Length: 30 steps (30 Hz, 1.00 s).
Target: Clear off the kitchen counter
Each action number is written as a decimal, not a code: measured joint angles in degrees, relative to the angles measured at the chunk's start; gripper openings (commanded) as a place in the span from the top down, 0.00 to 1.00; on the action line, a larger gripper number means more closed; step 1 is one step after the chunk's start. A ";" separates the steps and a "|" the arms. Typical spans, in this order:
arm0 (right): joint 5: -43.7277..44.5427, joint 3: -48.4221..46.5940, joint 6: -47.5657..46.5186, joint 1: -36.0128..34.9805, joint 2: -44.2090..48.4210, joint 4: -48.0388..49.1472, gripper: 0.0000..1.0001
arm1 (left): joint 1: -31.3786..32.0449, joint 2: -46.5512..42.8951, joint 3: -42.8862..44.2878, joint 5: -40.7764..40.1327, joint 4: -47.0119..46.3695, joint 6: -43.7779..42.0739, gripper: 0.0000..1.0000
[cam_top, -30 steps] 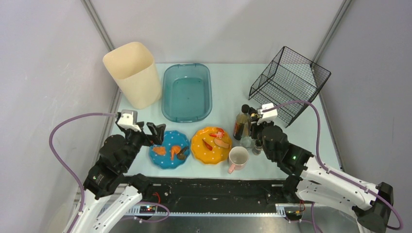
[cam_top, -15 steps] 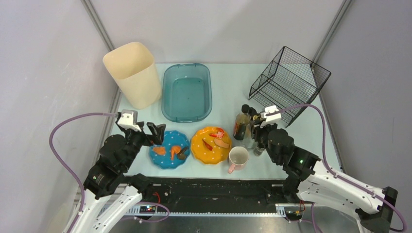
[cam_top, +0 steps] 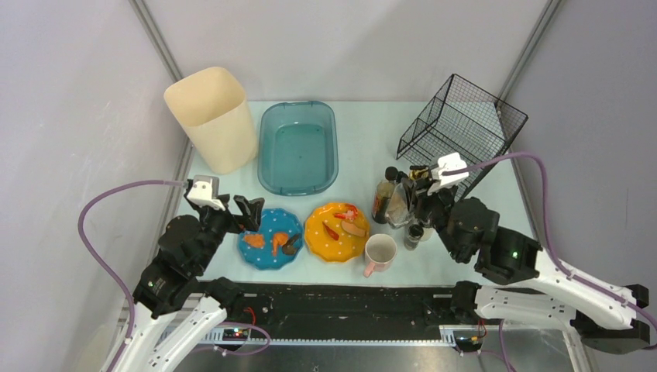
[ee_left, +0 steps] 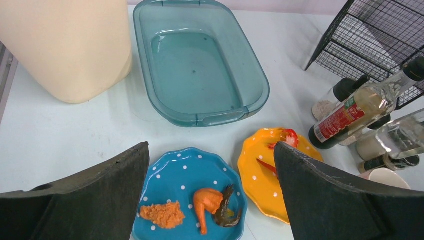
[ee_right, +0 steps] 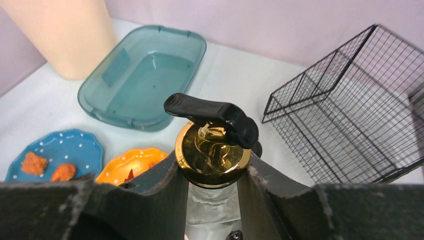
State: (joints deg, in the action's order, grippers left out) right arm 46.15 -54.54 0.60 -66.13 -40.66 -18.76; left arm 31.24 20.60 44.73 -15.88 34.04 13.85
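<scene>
Seems hardly begun, with everything left to clear. On the kitchen counter, a pale blue surface, from left edge to right: left gripper wide open over a blue plate of food; then an orange plate and a mug; right gripper squeezing a gold-topped glass bottle by the wire basket.
</scene>
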 measured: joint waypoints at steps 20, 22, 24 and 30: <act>15.28 -14.78 -24.76 6.95 -9.44 14.36 1.00 | 0.00 -0.28 0.00 0.04 0.02 0.02 0.02; 14.43 -16.06 -24.61 11.39 -10.82 14.97 1.00 | 0.00 -0.28 0.00 0.02 0.00 0.02 0.02; 13.20 -17.57 -24.20 15.34 -12.09 15.08 1.00 | 0.00 -0.28 0.00 0.02 0.00 0.02 0.02; 9.09 -20.15 -21.86 29.40 -15.72 17.62 1.00 | 0.00 -0.28 0.00 0.04 0.00 0.00 0.02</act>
State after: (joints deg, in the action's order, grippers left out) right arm 55.24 -74.70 -21.26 -36.73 -56.38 -1.15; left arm 31.24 20.32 44.73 -15.84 34.04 13.85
